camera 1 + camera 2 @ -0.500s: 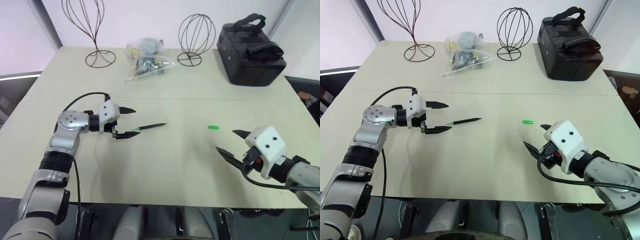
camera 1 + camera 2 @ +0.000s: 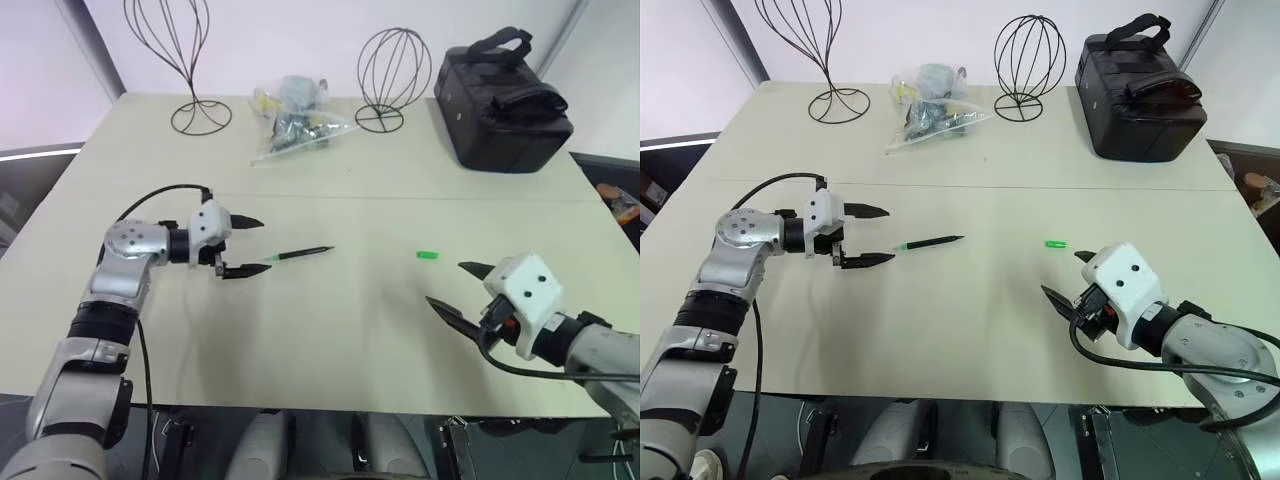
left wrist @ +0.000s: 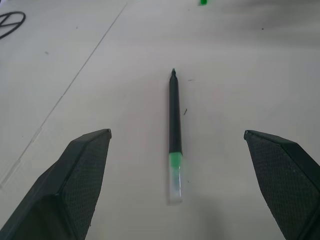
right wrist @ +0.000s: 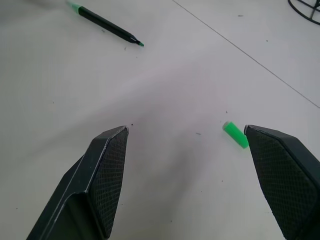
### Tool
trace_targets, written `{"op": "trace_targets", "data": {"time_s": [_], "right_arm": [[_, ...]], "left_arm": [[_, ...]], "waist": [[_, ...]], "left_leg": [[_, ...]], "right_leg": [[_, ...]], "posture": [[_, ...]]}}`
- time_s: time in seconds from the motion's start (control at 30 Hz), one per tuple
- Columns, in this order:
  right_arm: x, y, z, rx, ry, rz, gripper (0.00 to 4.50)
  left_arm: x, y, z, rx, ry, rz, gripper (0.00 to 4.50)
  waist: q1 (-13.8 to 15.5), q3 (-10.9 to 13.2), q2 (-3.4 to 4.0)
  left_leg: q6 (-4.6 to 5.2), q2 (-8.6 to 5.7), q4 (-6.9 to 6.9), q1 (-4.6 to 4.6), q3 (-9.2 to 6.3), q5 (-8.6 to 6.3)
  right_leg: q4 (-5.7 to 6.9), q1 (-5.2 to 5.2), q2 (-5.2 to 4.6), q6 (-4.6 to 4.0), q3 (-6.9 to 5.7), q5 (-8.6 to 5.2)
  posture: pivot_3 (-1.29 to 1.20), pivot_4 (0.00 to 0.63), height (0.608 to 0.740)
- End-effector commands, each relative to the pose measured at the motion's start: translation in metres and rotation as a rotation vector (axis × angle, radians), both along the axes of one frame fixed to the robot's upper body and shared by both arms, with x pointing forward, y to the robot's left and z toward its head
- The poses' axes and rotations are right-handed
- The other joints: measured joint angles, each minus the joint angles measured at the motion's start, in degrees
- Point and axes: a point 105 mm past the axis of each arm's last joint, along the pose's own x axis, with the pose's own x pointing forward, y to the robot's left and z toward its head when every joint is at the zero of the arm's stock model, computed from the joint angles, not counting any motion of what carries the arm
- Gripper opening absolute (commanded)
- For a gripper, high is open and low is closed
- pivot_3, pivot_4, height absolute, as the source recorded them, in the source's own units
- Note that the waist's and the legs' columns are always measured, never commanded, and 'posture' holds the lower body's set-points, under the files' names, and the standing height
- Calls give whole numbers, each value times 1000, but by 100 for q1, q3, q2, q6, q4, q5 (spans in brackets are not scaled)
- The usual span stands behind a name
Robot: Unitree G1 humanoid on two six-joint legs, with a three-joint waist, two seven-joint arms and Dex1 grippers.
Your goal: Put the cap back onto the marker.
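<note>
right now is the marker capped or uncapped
Uncapped. The marker lies flat on the table with its pointed tip bare, and the cap lies apart from it on the table.

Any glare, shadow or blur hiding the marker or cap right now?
Left wrist view: marker sharp, faint soft shadow, no glare. Right wrist view: cap crisp beside one finger, with a broad dim shadow on the table. Eye views: even light, both small but distinct.

The left gripper [image 2: 246, 247] reaches level over the desk [image 2: 340, 320] with its fingers [image 3: 80, 175] spread wide and empty, while the right gripper [image 2: 458, 288] hangs higher, its fingers [image 4: 105, 170] equally parted.
</note>
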Motion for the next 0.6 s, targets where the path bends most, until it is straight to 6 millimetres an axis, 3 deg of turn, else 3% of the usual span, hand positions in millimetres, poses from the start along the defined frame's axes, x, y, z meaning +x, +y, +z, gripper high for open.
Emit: {"op": "trace_targets", "data": {"time_s": [0.03, 0.37, 0.6], "right_arm": [[1, 0, 7, -9, -41, 0, 3807], [3, 4, 7, 1, -50, -3, 3807], [3, 9, 5, 18, -59, -14, 3807]], "left_arm": [[4, 4, 10, 22, -53, -3, 4459], [20, -11, -2, -19, -1, -8, 4459], [28, -32, -13, 17, 49, -75, 4459]], "waist": [[0, 0, 0], [29, 0, -1], [21, 0, -2]], "left_leg": [[0, 0, 0, 0, 0, 0], [0, -7, 2, -1, 0, 0], [0, -12, 2, -4, 1, 0]], "right_leg": [[0, 0, 0, 0, 0, 0], [0, 0, -1, 1, -2, 0], [3, -4, 1, 1, -3, 0]], "posture": [[0, 150, 740], [0, 150, 740], [0, 150, 740]]}}
